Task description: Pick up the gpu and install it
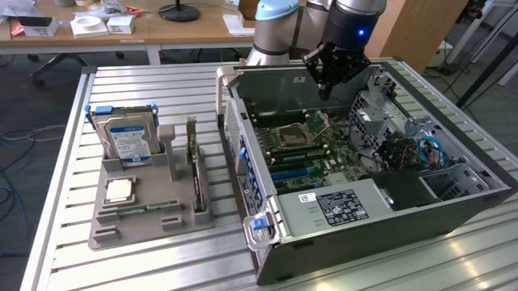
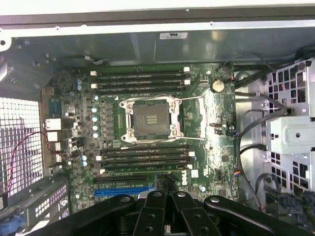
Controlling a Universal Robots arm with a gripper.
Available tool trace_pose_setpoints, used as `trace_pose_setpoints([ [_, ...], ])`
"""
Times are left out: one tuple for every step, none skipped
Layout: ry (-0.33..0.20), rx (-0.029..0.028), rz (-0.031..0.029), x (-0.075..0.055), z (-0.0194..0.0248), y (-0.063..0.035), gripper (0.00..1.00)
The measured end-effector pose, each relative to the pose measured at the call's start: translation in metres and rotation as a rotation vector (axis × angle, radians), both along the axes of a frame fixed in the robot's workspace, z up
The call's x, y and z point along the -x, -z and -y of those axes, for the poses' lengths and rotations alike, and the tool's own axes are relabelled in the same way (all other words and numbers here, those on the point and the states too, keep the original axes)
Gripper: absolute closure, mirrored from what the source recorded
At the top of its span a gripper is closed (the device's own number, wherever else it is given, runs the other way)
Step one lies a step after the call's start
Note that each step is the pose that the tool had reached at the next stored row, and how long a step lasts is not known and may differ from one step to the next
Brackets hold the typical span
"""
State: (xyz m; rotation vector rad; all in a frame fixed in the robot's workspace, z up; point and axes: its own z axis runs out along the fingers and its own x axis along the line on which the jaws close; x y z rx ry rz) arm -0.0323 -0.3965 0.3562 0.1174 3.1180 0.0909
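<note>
One gpu (image 1: pixel 196 176): thin card standing on edge in a slot of the holder, on the holder's side nearest the case; nothing grips it.
Holder (image 1: pixel 142 230): grey tray flat on the desk, just beside the case, on the exterior view's left of it.
Drive (image 1: pixel 128 138): blue-labelled, upright at the holder's far end, near the gpu but apart from it.
Chip (image 1: pixel 119 191): lies flat in a recess of the holder, in front of the drive.
Memory stick (image 1: pixel 145 209): green strip lying flat just beside the chip, toward the near end of the holder.
Case (image 1: pixel 389 233): on its side on the desk, with the inside showing.
Board (image 2: pixel 216 147): green, flat on the case floor; square socket (image 2: pixel 150 119) at its middle, long dark slots on two sides of it, and a blue slot (image 2: pixel 123 189) close to the wrist camera.
Cables (image 1: pixel 429 151): blue loop inside the case, toward the exterior view's right.
Jaws: closed together and empty, pointing down over the far end of the case, above the board and not touching it; well apart from the gpu.
Arm (image 1: pixel 348 24): comes down from behind the case.
Desk (image 1: pixel 145 85): slatted metal top.
</note>
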Motion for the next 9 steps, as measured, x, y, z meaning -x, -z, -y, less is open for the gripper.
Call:
trace_pose_setpoints([
  [0.0, -0.0035, 0.0001, 0.0, 0.0, 0.0004, 0.9],
  [0.0, -0.0055, -0.0001, 0.0, 0.0005, 0.0008, 0.9],
  [0.0, -0.0078, -0.0001, 0.0, 0.0027, 0.0012, 0.9],
  [0.0, -0.0107, 0.0001, 0.0, 0.0054, 0.0018, 0.9],
  [0.0, -0.0139, 0.0, 0.0, 0.0079, 0.0025, 0.9],
  [0.0, -0.0171, -0.0002, 0.0, 0.0097, 0.0032, 0.9],
  [0.0, -0.0203, -0.0012, 0.0, 0.01, 0.0039, 0.9],
  [0.0, -0.0218, -0.0019, 0.0, 0.0099, 0.0043, 0.9],
  [0.0, -0.0223, -0.0023, 0.0, 0.0091, 0.0045, 0.9],
])
